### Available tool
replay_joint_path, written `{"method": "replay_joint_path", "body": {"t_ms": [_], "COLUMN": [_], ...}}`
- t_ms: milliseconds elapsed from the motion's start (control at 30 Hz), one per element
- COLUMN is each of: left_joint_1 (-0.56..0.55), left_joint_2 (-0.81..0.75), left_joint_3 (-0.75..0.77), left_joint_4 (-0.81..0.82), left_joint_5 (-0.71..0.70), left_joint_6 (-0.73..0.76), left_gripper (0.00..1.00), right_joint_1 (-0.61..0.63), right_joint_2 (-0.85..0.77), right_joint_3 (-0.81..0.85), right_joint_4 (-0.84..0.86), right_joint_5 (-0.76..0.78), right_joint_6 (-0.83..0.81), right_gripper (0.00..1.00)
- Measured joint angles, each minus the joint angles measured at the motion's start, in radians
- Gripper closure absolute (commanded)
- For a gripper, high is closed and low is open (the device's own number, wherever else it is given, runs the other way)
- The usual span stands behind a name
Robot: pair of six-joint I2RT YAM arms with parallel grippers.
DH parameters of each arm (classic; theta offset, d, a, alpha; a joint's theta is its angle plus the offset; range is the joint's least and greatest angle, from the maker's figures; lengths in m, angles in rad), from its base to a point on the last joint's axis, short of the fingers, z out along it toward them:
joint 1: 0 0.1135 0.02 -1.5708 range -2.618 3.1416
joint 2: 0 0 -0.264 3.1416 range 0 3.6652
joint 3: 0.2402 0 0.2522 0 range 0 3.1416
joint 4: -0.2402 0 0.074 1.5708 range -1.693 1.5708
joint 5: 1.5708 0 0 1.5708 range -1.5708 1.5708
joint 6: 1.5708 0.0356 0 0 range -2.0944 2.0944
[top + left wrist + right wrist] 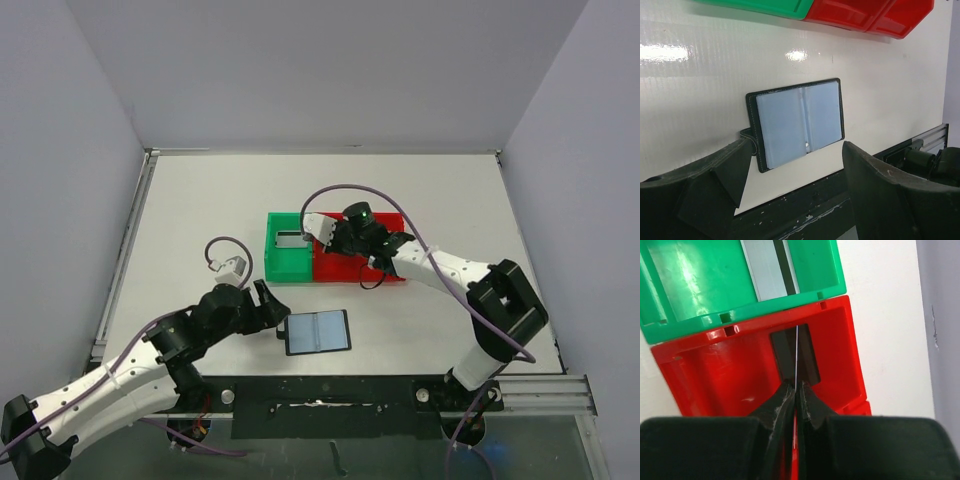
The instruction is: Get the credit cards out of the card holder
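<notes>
- From the top external camera, high behind the rig, we overlook the white table (200, 200).
- From the left wrist camera, low and near, we face across the open black folding card holder (797, 122) towards the green plastic bin (765, 6) and the red plastic bin (865, 15).
- The right wrist camera looks closely down into both bins; the top view shares all three.

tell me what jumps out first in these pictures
The bright green bin and red bin sit side by side mid-table. Over the red one, the right hand is shut on a thin card seen edge-on. Nearer the arms, the black card holder lies open and flat, the open left hand beside it.
</notes>
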Motion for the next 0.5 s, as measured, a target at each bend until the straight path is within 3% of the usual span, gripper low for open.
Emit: {"method": "replay_joint_path", "body": {"t_ms": [233,500], "left_joint_1": [0.004,0.005], "left_joint_2": [-0.032,-0.04], "left_joint_3": [0.0,0.002], "left_joint_4": [-0.015,-0.039], "left_joint_5": [0.0,-0.001], "left_joint_6": [-0.002,-0.002], "left_gripper": [0.28,0.28], "right_joint_1": [0.0,-0.008], "right_joint_2": [0.122,0.222], "right_joint_3": [0.093,0.156], "right_joint_4": [-0.066,-0.085], "right_joint_5": [0.029,0.037], "right_joint_6": [-0.178,-0.273], "right_gripper": [1.0,0.99]}}
